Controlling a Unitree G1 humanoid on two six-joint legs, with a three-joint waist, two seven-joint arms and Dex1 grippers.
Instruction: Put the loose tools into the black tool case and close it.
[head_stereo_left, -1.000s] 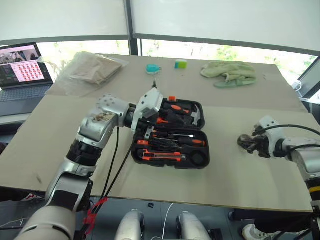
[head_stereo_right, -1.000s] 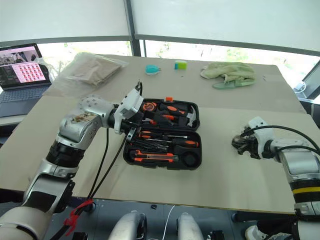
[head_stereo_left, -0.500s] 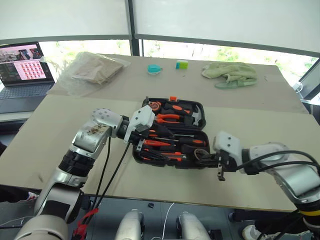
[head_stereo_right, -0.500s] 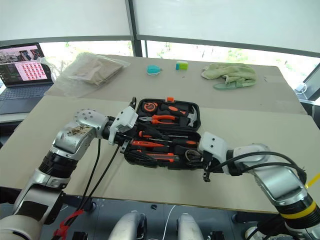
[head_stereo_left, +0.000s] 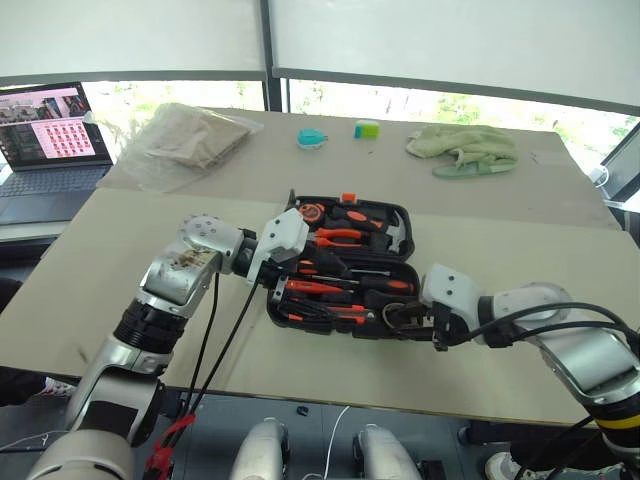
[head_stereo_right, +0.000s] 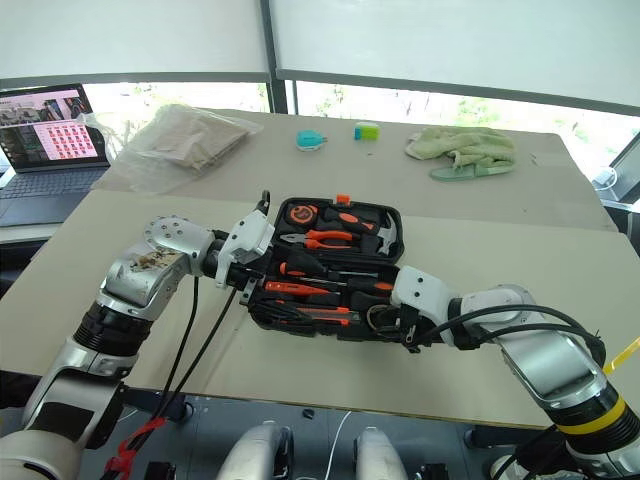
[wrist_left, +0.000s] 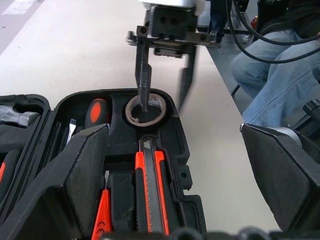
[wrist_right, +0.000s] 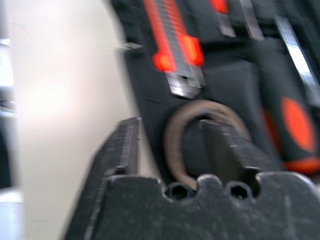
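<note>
Now I am viewing the black tool case (head_stereo_left: 345, 266) lying open, long axis crosswise, utility knife (wrist_left: 151, 190) likewise; the left (head_stereo_left: 283, 268) gripper is gaping, empty, the right one partly open with the tape roll's rim between its fingers.

The black moulded-plastic tool case (head_stereo_left: 345, 265) looks matt and hard, its orange-and-black tool handles smooth. The hammer's steel head (head_stereo_left: 396, 236) shines. The pale tabletop (head_stereo_left: 480, 250) is flat and dull, the far green cloth (head_stereo_left: 462, 147) soft and rumpled, the far-left clear plastic bag (head_stereo_left: 185, 140) crinkled.

Both arms reach inward toward the worktop's middle. The left gripper (head_stereo_left: 283, 262) points rightward, fingers spread wide. The right gripper (wrist_left: 163, 75) angles downward, fingers parted.
</note>
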